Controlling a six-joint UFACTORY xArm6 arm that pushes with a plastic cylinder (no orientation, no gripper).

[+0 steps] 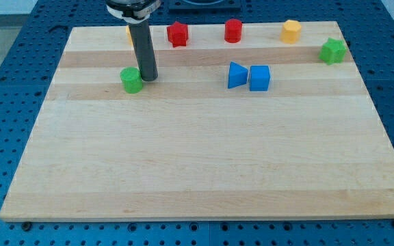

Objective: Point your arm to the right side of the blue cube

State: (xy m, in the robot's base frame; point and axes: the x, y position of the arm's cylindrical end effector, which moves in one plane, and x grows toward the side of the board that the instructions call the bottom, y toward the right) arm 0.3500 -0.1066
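Note:
The blue cube [259, 78] sits on the wooden board right of centre near the view's top. A blue triangular block [236, 74] touches its left side. My tip [148, 76] is far to the cube's left, just right of and touching or nearly touching a green cylinder [131, 80]. The dark rod rises from the tip to the view's top edge.
Along the board's top edge are a red star-like block [177, 33], a red cylinder [233, 31], a yellow block [291, 31] and a green star-like block [332, 51]. An orange-yellow block [128, 31] is partly hidden behind the rod. The wooden board [204, 164] lies on a blue perforated table.

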